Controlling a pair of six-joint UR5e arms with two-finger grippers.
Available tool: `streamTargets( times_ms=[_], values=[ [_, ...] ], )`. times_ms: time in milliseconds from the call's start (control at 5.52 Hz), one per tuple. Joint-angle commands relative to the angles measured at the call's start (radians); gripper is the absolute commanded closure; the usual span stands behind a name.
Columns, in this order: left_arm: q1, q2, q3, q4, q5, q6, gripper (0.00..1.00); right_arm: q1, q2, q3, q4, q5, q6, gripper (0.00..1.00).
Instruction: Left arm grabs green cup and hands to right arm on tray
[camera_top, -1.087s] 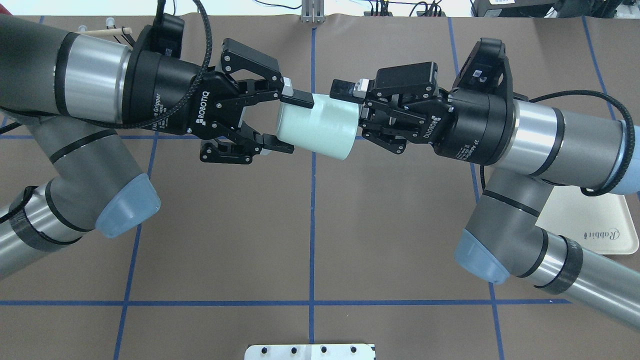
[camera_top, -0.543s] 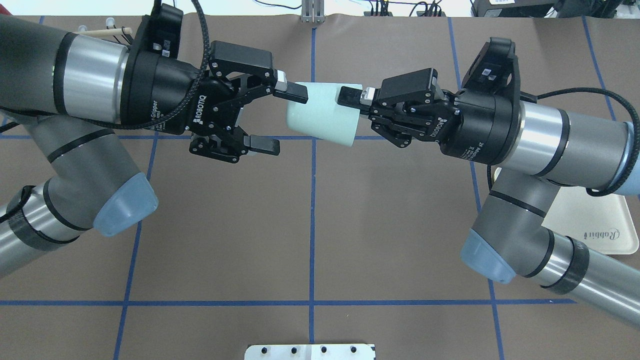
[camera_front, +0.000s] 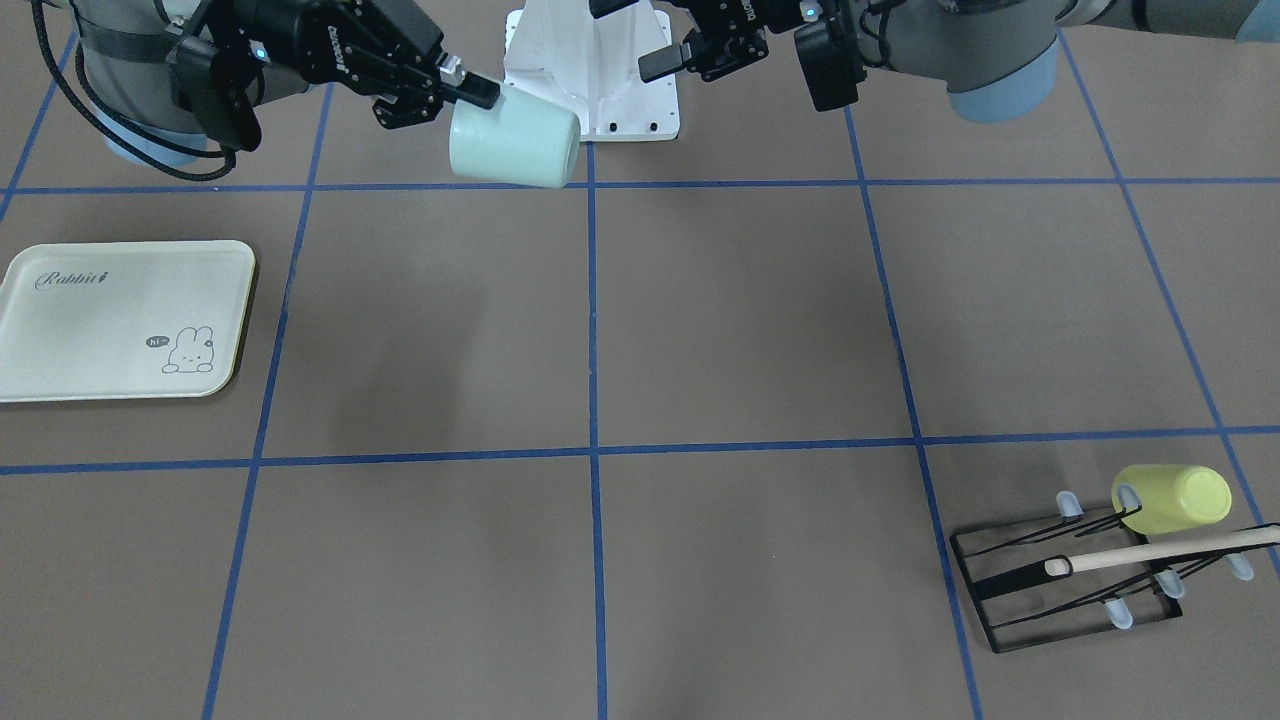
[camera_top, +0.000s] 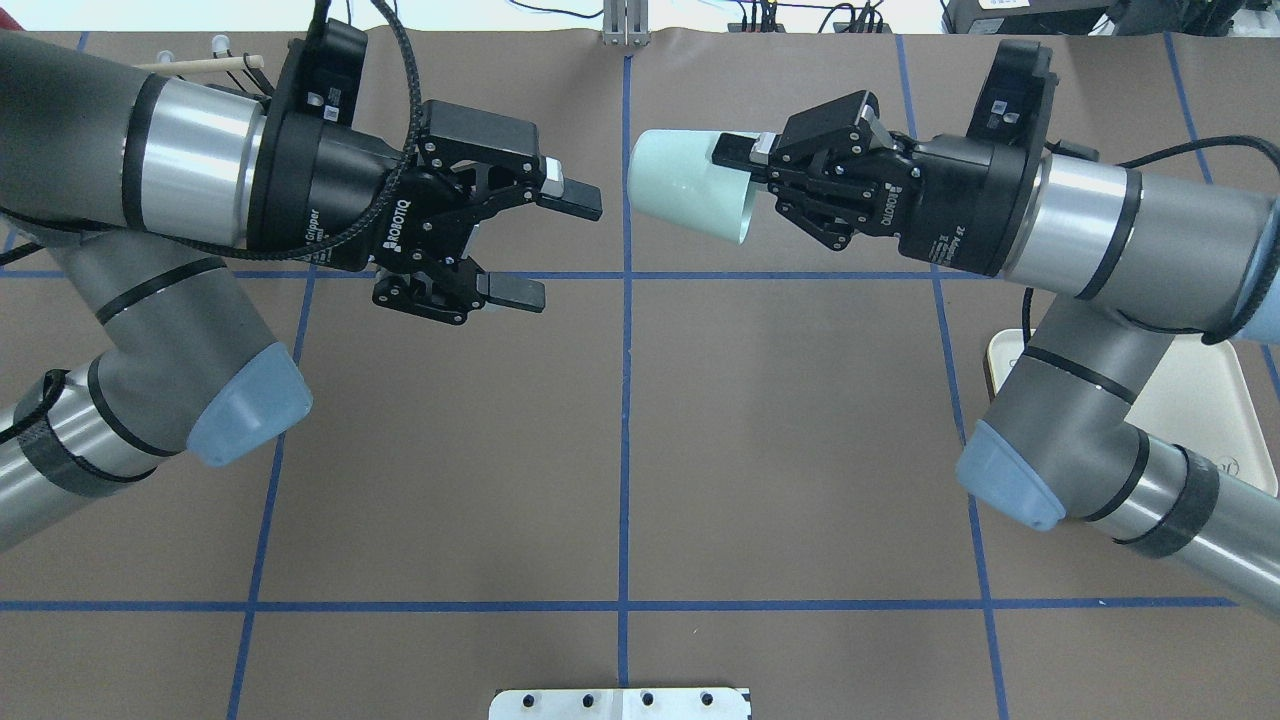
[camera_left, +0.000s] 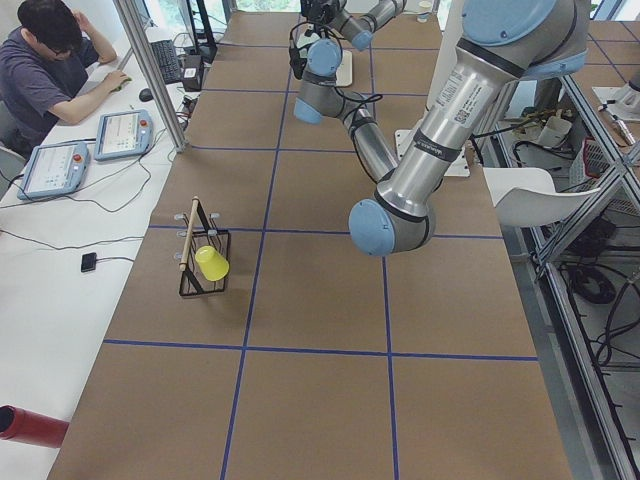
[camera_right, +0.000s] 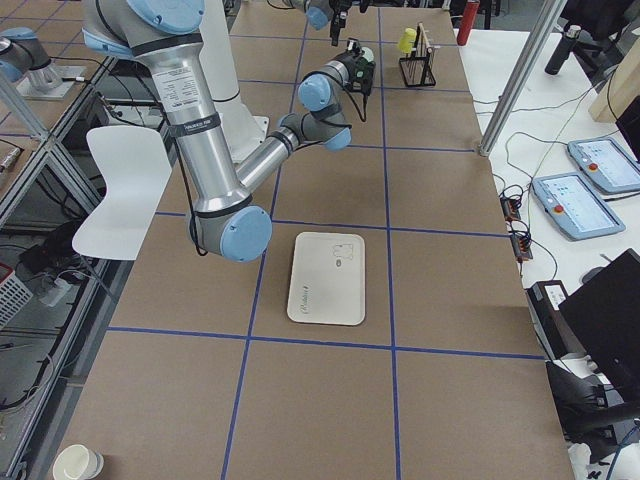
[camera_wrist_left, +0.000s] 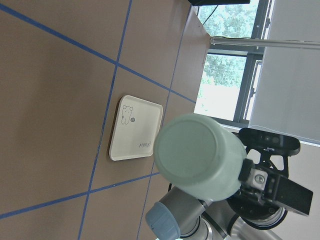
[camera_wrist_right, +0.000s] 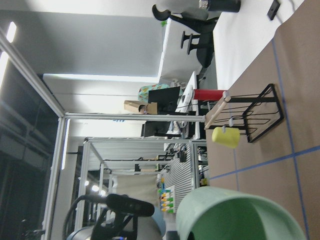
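The pale mint-green cup (camera_top: 685, 200) lies on its side in the air, held by its rim in my right gripper (camera_top: 745, 175), which is shut on it. It also shows in the front view (camera_front: 515, 148), the left wrist view (camera_wrist_left: 197, 155) and the right wrist view (camera_wrist_right: 240, 220). My left gripper (camera_top: 560, 245) is open and empty, a short gap to the left of the cup's base. The cream Rabbit tray (camera_front: 120, 320) lies flat on the table under the right arm's side, partly hidden by the arm in the overhead view (camera_top: 1200, 400).
A black wire rack (camera_front: 1060, 580) with a yellow-green cup (camera_front: 1170, 498) and a wooden stick (camera_front: 1160, 550) stands at the far corner on my left side. The white base plate (camera_front: 600, 90) sits between the arms. An operator (camera_left: 50, 60) sits at a side desk.
The left gripper has come off the cup's base and drawn back to the left, open. The right gripper has carried the cup to the right and farther out from the base.
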Motion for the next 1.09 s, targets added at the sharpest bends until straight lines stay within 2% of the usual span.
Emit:
streamTargets(
  times_ms=[0,362,543,725,906],
  values=[
    [-0.029,0.016,0.038,0.051,0.005,0.080,0.00,0.135,0.013,0.026,-0.357,0.192,-0.059,1.00],
    [-0.065,0.062,0.030,0.286,0.008,0.366,0.00,0.233,0.009,0.063,-0.748,0.343,-0.328,1.00],
    [-0.085,0.072,0.027,0.467,0.008,0.571,0.00,0.252,0.003,0.115,-0.977,0.348,-0.490,1.00],
    [-0.116,0.097,0.019,0.596,0.010,0.754,0.00,0.248,0.004,0.190,-1.258,0.336,-0.697,1.00],
    [-0.166,0.176,0.007,0.635,0.010,0.910,0.00,0.231,0.001,0.301,-1.563,0.266,-0.904,1.00]
  ],
)
